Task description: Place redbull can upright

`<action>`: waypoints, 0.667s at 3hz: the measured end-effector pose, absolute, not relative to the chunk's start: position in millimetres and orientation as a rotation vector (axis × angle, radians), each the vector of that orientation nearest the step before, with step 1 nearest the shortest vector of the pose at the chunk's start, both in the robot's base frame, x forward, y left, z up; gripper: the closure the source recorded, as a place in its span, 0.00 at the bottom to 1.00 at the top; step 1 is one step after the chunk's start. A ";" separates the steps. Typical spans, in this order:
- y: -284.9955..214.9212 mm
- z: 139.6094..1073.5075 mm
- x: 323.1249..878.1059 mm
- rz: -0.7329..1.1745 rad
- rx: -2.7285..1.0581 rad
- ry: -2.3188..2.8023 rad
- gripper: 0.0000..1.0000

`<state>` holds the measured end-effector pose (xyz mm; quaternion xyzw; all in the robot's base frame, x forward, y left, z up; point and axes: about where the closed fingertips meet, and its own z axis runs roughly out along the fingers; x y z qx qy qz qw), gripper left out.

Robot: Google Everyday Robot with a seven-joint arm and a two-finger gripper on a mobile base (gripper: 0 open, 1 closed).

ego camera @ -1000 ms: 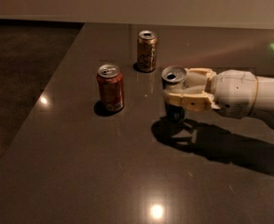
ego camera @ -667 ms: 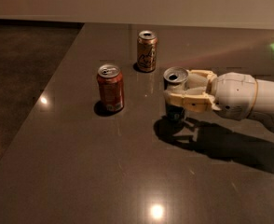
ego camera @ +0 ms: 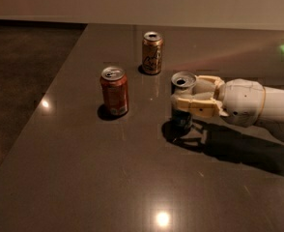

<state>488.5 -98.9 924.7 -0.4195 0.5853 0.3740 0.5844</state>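
Note:
The redbull can [ego camera: 182, 117] stands upright on the dark table, right of centre, its silver pull-tab top facing up and its dark lower body showing below the fingers. My gripper [ego camera: 186, 96] reaches in from the right on a white arm. Its cream fingers [ego camera: 196, 107] are closed around the can's upper half. The can's base rests on or just above the tabletop; I cannot tell which.
A red-orange soda can [ego camera: 114, 92] stands upright to the left of the gripper. An orange-gold can with a dark drawing [ego camera: 152, 52] stands behind, near the back. The table's left edge [ego camera: 45, 95] runs diagonally, with dark floor beyond.
The gripper and the redbull can have shifted very slightly to the right. The other two cans have not moved.

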 end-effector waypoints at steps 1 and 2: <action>-100.7 921.3 489.6 0.878 -0.963 1.366 0.88; -102.6 918.8 490.5 0.885 -0.948 1.364 0.65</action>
